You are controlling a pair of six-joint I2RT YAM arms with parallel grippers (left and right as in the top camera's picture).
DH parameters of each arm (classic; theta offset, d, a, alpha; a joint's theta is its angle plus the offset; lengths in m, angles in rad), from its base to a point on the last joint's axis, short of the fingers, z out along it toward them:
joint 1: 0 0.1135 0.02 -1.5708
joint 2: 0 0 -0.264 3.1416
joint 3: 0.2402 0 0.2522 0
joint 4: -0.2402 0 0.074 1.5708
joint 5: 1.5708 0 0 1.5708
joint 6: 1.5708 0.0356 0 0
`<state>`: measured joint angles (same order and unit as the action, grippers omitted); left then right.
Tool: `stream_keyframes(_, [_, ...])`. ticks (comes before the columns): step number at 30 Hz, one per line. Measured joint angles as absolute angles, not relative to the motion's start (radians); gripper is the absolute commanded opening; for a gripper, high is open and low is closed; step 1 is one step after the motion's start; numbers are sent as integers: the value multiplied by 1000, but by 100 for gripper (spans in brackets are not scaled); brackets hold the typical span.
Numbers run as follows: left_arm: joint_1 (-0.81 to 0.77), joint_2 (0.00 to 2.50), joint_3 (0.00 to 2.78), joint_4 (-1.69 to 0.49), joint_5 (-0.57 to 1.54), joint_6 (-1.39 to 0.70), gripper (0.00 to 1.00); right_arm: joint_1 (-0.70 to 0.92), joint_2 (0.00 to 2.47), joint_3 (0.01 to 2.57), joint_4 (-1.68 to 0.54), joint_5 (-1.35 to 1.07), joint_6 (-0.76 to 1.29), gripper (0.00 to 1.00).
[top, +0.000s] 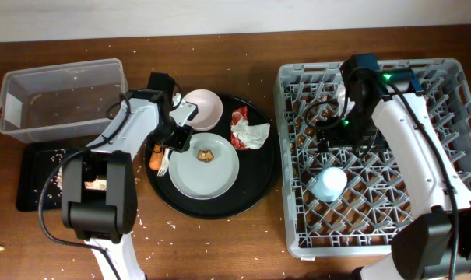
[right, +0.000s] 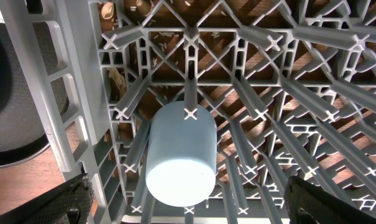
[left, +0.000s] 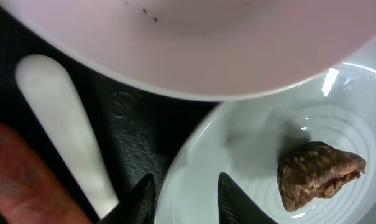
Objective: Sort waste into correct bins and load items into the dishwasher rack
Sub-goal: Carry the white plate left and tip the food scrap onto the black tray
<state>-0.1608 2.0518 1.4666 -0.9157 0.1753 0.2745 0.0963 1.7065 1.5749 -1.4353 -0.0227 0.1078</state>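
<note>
L gripper (left: 184, 200) sat parted astride plate (top: 213, 177) rim, its 10 o'clock — R gripper (right: 197, 200) gaped wide over cup (right: 181, 152) in rack (right: 76, 99).

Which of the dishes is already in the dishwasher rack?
The light blue cup, among the pegs of the grey rack. The pink bowl, grey plate and white fork are on the round black tray.

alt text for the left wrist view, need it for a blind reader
The left gripper, jaws apart, hovers at the rim of a pale grey round plate holding a small brown food chunk. A small pink bowl fills the top; a white plastic fork and an orange carrot lie at left.
</note>
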Motion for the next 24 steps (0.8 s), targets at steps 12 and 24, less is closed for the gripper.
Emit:
stream_keyframes(12, [-164,2052,1449,-931,176,269,29,96,1707,1575,-1435,-23,108,97])
stream_keyframes(24, [-168,2033,1376,-865,200,243,1,96,1707,1575,-1440,-23,109,97])
